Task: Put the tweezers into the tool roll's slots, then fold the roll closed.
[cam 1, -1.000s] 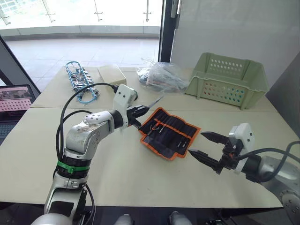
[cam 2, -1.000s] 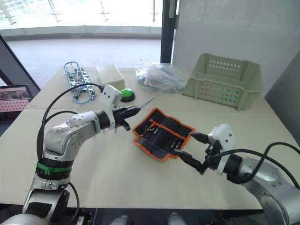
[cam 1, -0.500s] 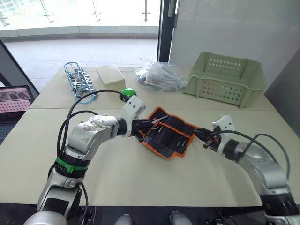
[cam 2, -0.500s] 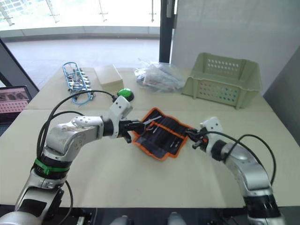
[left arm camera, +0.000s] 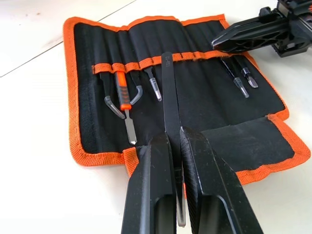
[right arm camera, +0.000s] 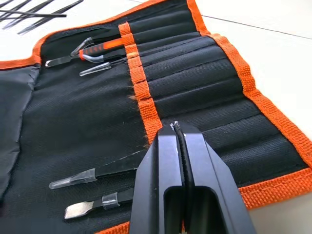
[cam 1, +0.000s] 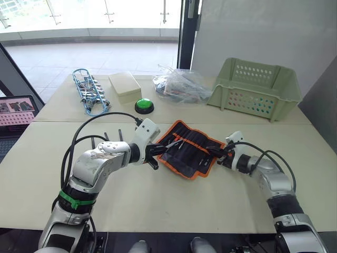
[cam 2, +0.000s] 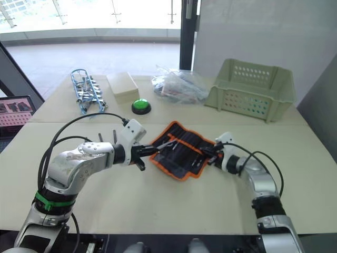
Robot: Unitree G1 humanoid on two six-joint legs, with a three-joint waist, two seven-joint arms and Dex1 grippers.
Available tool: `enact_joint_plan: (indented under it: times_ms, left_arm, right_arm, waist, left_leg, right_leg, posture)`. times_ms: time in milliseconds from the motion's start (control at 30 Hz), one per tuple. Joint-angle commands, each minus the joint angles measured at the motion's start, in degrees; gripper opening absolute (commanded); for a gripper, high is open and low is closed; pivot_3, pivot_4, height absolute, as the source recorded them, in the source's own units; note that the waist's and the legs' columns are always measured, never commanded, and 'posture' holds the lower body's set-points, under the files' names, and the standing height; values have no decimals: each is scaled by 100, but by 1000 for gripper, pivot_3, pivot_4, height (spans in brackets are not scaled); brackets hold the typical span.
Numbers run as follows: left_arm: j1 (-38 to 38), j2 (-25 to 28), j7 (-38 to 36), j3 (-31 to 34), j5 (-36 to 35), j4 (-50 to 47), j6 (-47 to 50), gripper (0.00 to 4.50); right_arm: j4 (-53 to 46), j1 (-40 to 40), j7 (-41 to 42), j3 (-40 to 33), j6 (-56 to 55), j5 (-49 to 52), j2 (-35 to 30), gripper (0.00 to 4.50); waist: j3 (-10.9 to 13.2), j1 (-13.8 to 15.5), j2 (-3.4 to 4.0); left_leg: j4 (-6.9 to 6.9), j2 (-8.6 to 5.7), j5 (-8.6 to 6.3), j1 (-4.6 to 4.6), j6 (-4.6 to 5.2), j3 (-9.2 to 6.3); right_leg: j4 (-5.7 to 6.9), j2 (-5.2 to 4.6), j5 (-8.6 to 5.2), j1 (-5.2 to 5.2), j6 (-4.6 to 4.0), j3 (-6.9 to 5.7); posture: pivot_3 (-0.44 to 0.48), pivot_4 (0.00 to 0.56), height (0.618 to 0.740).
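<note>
The left pincer (left arm camera: 174, 146) has been brought down low over the tool roll (cam 1: 190, 149), which lies open on the desk (cam 1: 158, 205). One second ago it was held higher, near the roll's left end. Its two fingers are closed tight on one of the tweezers (left arm camera: 170, 92), a thin black one. The tip of this piece now lies by the orange band over the slots (left arm camera: 161, 61). This is judged to mean that the piece is lined up and about to be pushed into a free slot.

The right pincer (right arm camera: 181, 139) has also been moved. One second ago it was wide open and just beside the roll's right end. Now it is closed, and its tips are pressed down on the roll's right end, close by the orange band there. A thin dark strip is seen between its fingers (what it is cannot be told). The roll is likely being held flat by this pincer so that it does not slide.

Several tools are already tucked in the slots, and a spare bunch of tweezers (cam 1: 112, 137) is left on the desk behind the left arm. The roll is not yet folded.
</note>
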Motion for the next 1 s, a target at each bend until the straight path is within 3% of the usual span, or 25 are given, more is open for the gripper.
enact_joint_plan:
  times_ms: [33,167,433,1000]
  left_arm:
    - [-16,42,-33,133,-110,-227,123,0]
    - [-30,67,-91,114,-158,-182,181,0]
    - [-264,-629,429,21,-8,332,556,0]
    - [-440,-1419,949,-173,656,1453,-90,0]
  right_arm:
    - [501,-15,-34,147,-96,-350,65,37]
    - [837,-113,-66,111,-254,-476,129,37]
    - [878,-131,-64,96,-335,-564,199,37]
    - [548,-18,-208,93,-156,-574,379,37]
  waist:
    - [0,-9,0]
    - [-1,-21,-1]
    - [-3,-15,-3]
    - [-5,-31,-3]
  left_leg:
    - [0,1,0,2,0,0]
    - [0,1,0,26,0,0]
    - [3,0,18,36,-22,-2]
    - [3,1,22,35,-25,-2]
  right_leg:
    - [1,1,0,2,0,0]
    - [0,2,0,28,-1,0]
    - [1,3,21,43,5,0]
    - [3,4,25,40,4,0]
  posture:
    - [0,150,740]
    - [0,150,740]
    - [0,150,740]
    - [0,150,740]
